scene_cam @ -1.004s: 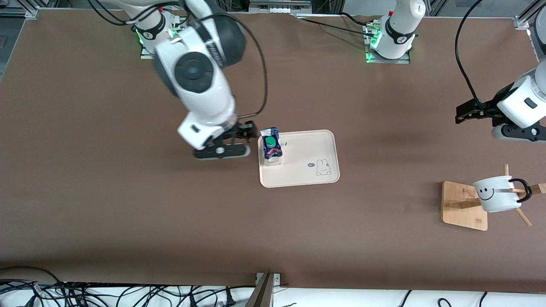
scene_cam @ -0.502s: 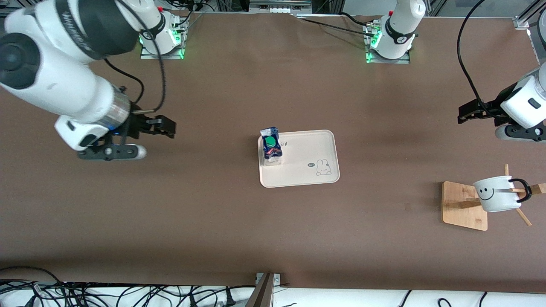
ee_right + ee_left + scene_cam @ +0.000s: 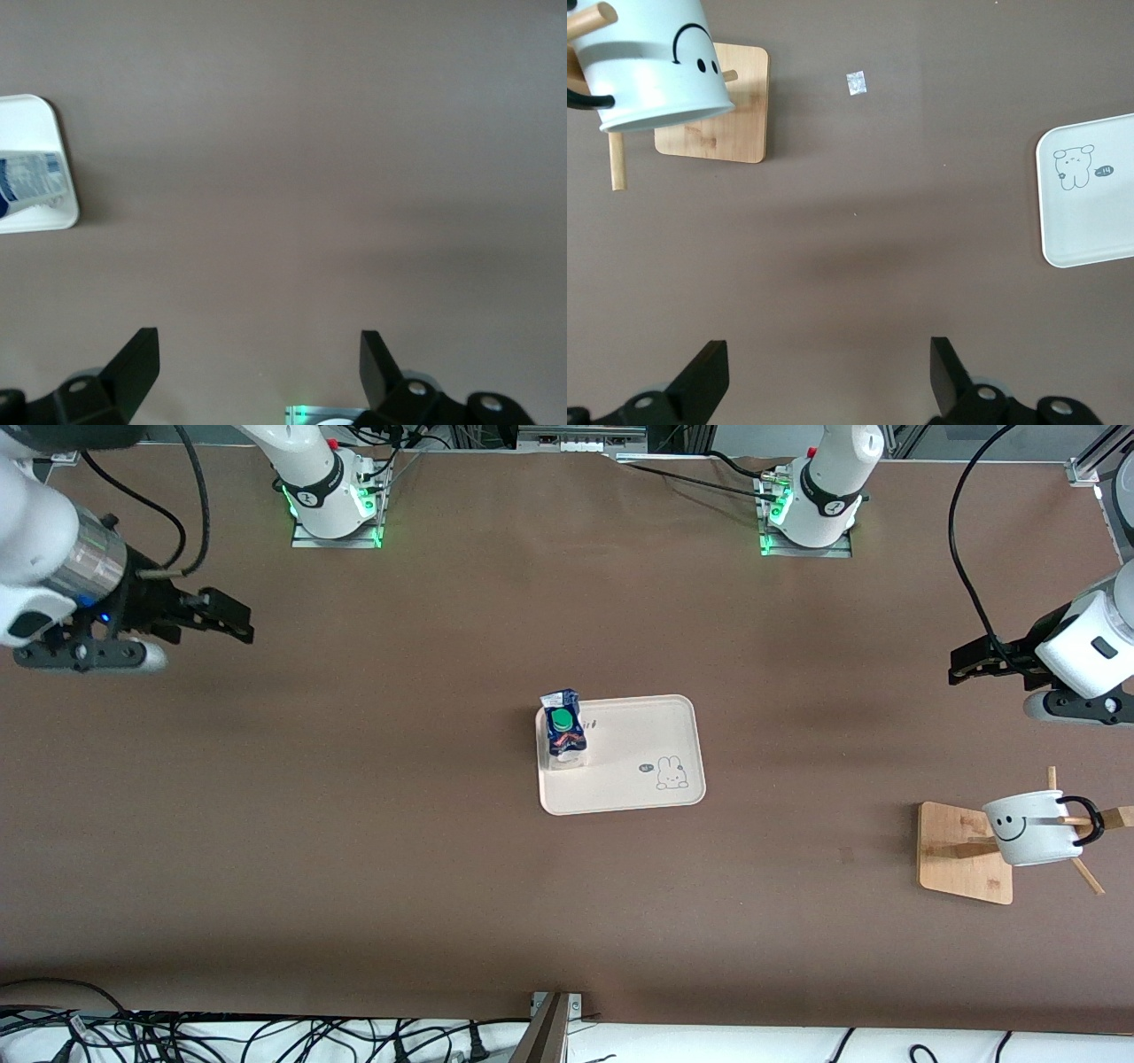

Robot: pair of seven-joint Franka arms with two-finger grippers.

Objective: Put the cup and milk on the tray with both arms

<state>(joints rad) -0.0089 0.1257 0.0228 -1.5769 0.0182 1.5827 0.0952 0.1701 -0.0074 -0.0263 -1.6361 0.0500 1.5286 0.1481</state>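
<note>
Front view first: I see the milk (image 3: 564,731) standing upright on the tray (image 3: 642,779), long axis vertical, green cap up, at the tray's end toward the right arm. The tray's long side runs along the table from one arm's end to the other, with the bunny drawing at the end toward the left arm.

My right gripper (image 3: 232,622) hangs over bare table (image 3: 399,868) at the right arm's end, well apart from the tray, its fingers pointing down. On the right wrist view its fingers (image 3: 133,363) are spread wide with nothing between them, and the milk (image 3: 31,181) shows there standing at the tray corner (image 3: 53,133).

My left gripper (image 3: 970,664) hangs over the table at the left arm's end, above and apart from the cup (image 3: 1032,828). Its fingers (image 3: 704,376) are spread too, empty. The cup hangs tilted on a peg of the wooden rack (image 3: 961,855), mouth toward the arms' bases, black handle away from the tray, smiley face up.

Against a second ago, the right gripper has pulled back from just beside the milk to the table's end. The left gripper has barely moved. Milk, tray and cup sit as before.
</note>
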